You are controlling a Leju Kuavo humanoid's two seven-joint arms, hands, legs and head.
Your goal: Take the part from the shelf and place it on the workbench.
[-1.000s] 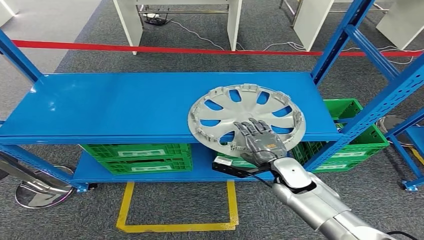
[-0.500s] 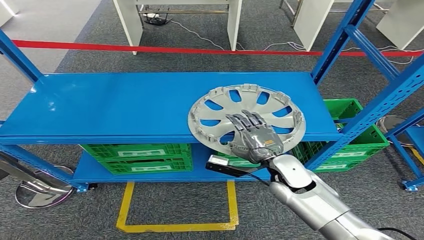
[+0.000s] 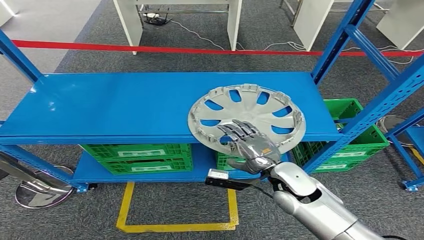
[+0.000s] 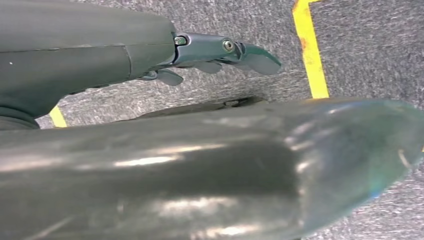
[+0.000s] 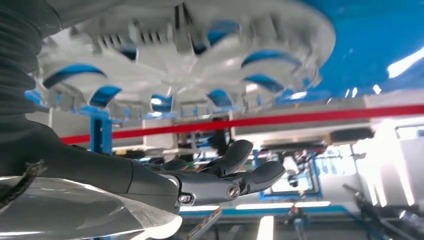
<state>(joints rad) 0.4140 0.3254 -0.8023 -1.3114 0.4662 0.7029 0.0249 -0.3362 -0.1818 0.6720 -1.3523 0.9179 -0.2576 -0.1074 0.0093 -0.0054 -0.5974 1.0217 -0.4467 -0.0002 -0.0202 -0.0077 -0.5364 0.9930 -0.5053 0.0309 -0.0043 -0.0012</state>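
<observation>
Reaching for the wheel cover on the shelf

The wheel cover [image 3: 246,118] overhangs the blue shelf's [image 3: 110,107] near right edge; the right hand [image 3: 248,144], fingers apart and empty, should slide under that overhang and clamp the rim.

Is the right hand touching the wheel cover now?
Apart. The right wrist view shows open space between the right hand and the wheel cover.
</observation>
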